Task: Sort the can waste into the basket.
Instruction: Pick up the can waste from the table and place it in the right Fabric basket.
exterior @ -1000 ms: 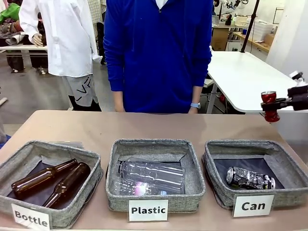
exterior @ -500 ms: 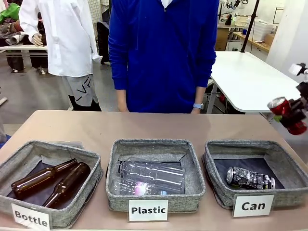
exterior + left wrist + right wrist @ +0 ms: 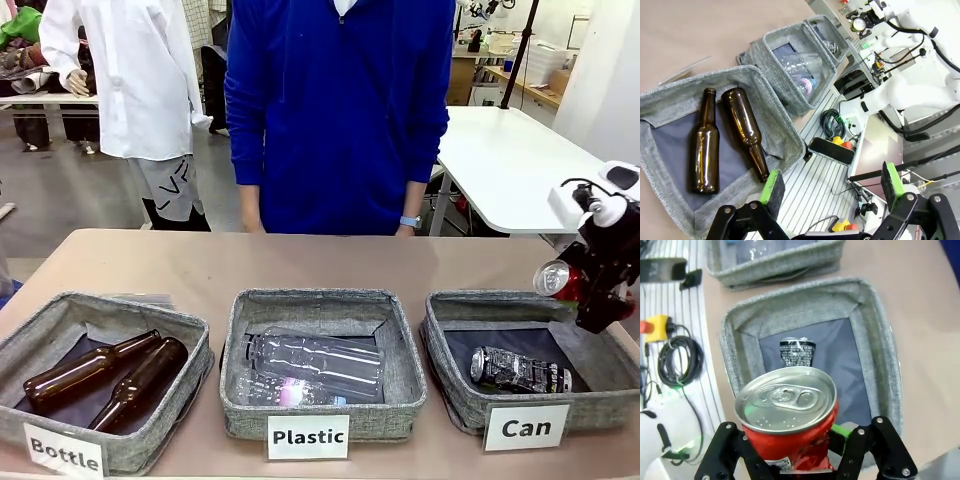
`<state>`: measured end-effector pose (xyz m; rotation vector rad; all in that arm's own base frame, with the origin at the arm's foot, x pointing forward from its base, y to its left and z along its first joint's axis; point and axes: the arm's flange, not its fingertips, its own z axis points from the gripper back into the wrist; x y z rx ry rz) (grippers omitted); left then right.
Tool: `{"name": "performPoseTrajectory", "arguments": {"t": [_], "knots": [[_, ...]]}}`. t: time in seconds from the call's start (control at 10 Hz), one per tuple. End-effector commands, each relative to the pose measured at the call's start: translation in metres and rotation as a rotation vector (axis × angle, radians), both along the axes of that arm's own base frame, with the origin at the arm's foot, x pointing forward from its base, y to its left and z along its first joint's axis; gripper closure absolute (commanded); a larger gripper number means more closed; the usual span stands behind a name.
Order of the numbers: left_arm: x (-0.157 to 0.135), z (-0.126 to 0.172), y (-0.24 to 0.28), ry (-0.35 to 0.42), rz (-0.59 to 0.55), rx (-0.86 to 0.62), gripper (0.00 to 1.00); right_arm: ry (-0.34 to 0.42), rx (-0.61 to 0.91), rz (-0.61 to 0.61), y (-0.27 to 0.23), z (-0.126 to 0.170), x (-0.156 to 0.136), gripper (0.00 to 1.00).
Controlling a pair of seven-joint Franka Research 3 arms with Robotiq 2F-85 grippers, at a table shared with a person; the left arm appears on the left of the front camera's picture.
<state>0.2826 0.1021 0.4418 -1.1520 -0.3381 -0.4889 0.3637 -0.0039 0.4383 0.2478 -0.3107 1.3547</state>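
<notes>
My right gripper is shut on the shiny red can, holding it tilted above the far right rim of the grey "Can" basket. A dented black and silver can lies on that basket's dark base. In the right wrist view the red can sits between my fingers, silver top facing the camera, over the basket and the black can. My left gripper stands open with nothing in it, off the table's near side beside the "Bottle" basket.
The "Plastic" basket in the middle holds clear bottles, and the "Bottle" basket on the left holds two brown glass bottles. A person in a blue top stands at the far edge. Bare table lies behind the baskets.
My right gripper has come inward with the red can, from off the table's right edge to just over the "Can" basket's far right rim. The can has tilted.
</notes>
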Motion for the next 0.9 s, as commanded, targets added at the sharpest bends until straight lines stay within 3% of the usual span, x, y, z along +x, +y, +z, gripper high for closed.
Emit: {"name": "performPoseTrajectory", "arguments": {"t": [0.0, 0.1, 0.2, 0.3, 0.5, 0.6, 0.8], "knots": [[0.000, 0.004, 0.002, 0.015, -0.005, -0.009, 0.00, -0.002, -0.009, 0.041, -0.005, -0.003, 0.008, 1.00], [0.000, 0.004, 0.002, 0.015, -0.005, -0.009, 0.00, -0.003, -0.016, 0.067, -0.003, -0.003, 0.009, 0.48], [0.000, 0.004, 0.002, 0.015, -0.005, -0.009, 0.00, -0.001, -0.027, 0.080, -0.001, -0.002, 0.010, 0.40], [0.000, 0.004, 0.002, 0.015, -0.005, -0.009, 0.00, 0.011, -0.025, 0.092, -0.001, 0.000, 0.011, 0.00], [0.000, 0.004, 0.002, 0.015, -0.005, -0.009, 0.00, 0.014, -0.038, 0.092, 0.001, 0.003, 0.018, 0.00], [0.000, 0.004, 0.002, 0.015, -0.005, -0.009, 0.00, 0.017, -0.043, 0.103, 0.001, 0.004, 0.022, 0.18], [0.000, 0.004, 0.002, 0.015, -0.005, -0.009, 0.00, 0.029, -0.044, 0.101, 0.002, 0.007, 0.026, 0.00]]}}
